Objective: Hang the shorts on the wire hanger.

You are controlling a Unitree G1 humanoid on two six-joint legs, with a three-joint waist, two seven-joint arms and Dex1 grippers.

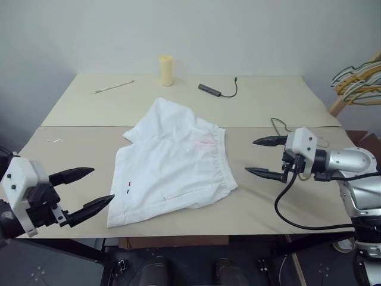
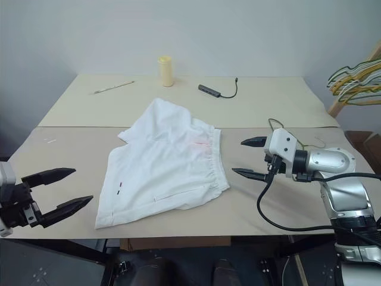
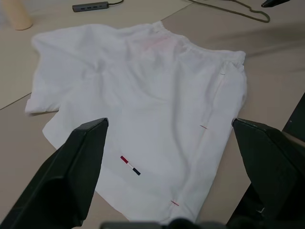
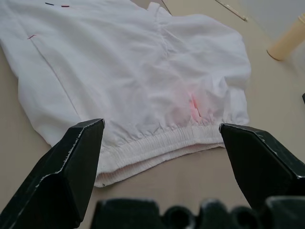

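Note:
The white shorts (image 1: 172,161) lie flat and a little rumpled in the middle of the tan table (image 1: 71,149). Their gathered waistband (image 4: 157,145) faces my right side. Small red and black marks (image 3: 130,164) sit near the hem on my left side, and a faint pink smudge (image 4: 193,105) shows by the waistband. The thin wire hanger (image 3: 248,12) lies on the table to the right of the shorts, partly hidden behind my right gripper (image 1: 251,156). That gripper hovers open, just off the waistband. My left gripper (image 1: 102,185) is open too, short of the hem.
At the back of the table stand a pale yellow cylinder (image 1: 166,70), a pen (image 1: 113,87) and a dark USB hub with its cable (image 1: 209,89). Bunched yellow and green hangers on a wooden rack (image 1: 360,80) hang past the right edge. A seam crosses the tabletop under the back part of the shorts.

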